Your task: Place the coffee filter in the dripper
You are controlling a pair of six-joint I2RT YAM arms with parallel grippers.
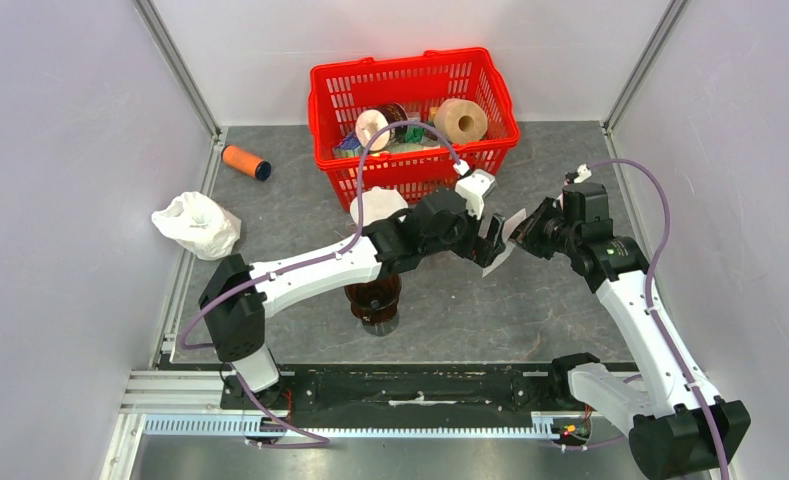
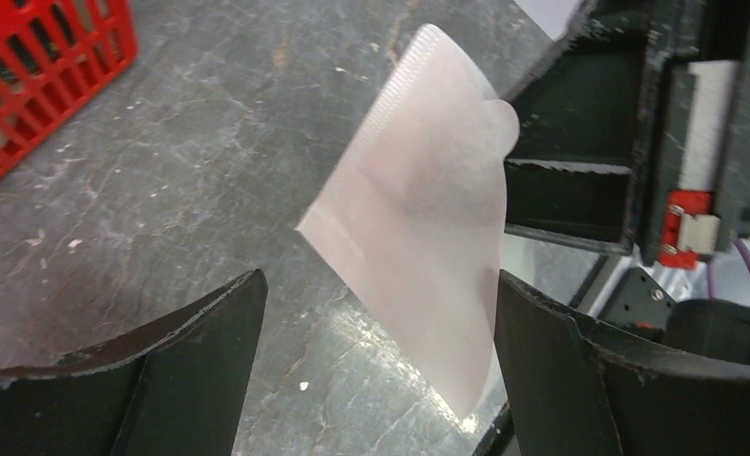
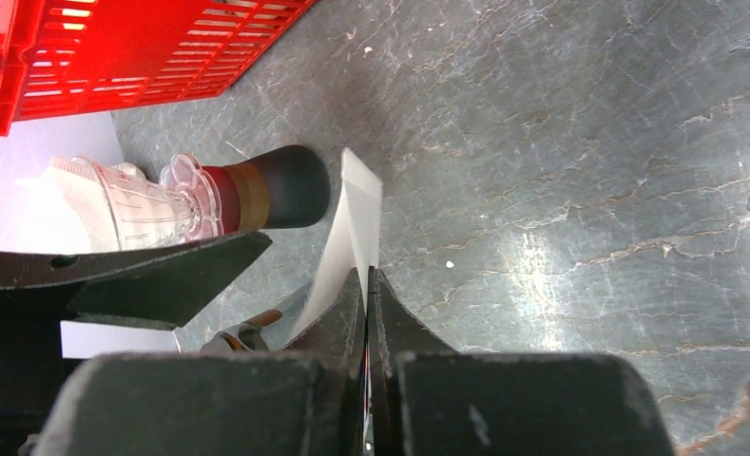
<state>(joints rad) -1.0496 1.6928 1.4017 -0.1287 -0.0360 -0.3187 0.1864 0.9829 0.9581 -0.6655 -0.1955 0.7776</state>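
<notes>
The white paper coffee filter (image 1: 501, 240) hangs above the table, right of centre. My right gripper (image 1: 523, 232) is shut on its edge, and in the right wrist view the fingers (image 3: 367, 280) pinch the filter (image 3: 354, 223) edge-on. My left gripper (image 1: 488, 245) is open. In the left wrist view the filter (image 2: 428, 209) stands between its spread fingers (image 2: 378, 281), closer to the right one. The brown dripper (image 3: 147, 204) sits on a clear glass server (image 3: 280, 187). That server (image 1: 375, 302) stands under my left arm, which hides part of the dripper in the top view.
A red basket (image 1: 322, 105) with tape rolls stands at the back centre. A white object (image 1: 378, 205) is in front of it. An orange cylinder (image 1: 245, 161) and a crumpled white bag (image 1: 198, 224) lie at the left. Grey walls enclose the table.
</notes>
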